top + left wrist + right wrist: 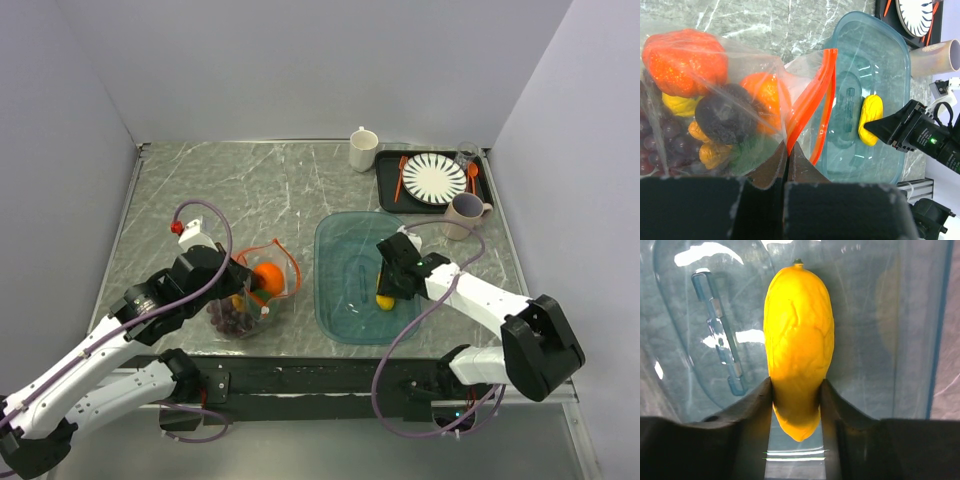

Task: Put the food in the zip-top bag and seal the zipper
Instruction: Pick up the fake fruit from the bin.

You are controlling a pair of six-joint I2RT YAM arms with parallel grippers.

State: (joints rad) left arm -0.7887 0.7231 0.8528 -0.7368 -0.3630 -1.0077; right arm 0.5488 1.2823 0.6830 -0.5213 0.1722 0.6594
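Note:
The clear zip-top bag (250, 298) lies at the table's front left and holds orange rounds (684, 61), purple grapes (660, 135), a dark plum (722, 117), a green fruit and yellow pieces. Its orange-red zipper (812, 100) stands open in a loop. My left gripper (788, 148) is shut on the bag's mouth edge at the zipper. My right gripper (796, 390) is shut on a yellow toy fruit (799, 335), low inside the teal tray (345, 330). The fruit also shows in the top view (385, 302) and the left wrist view (870, 119).
A white mug (363, 149) stands at the back. A black tray (388, 200) at the back right holds a striped plate (434, 178) and orange cutlery (400, 177). A mauve mug (465, 213) stands beside it. Grey walls enclose the marble table (200, 190).

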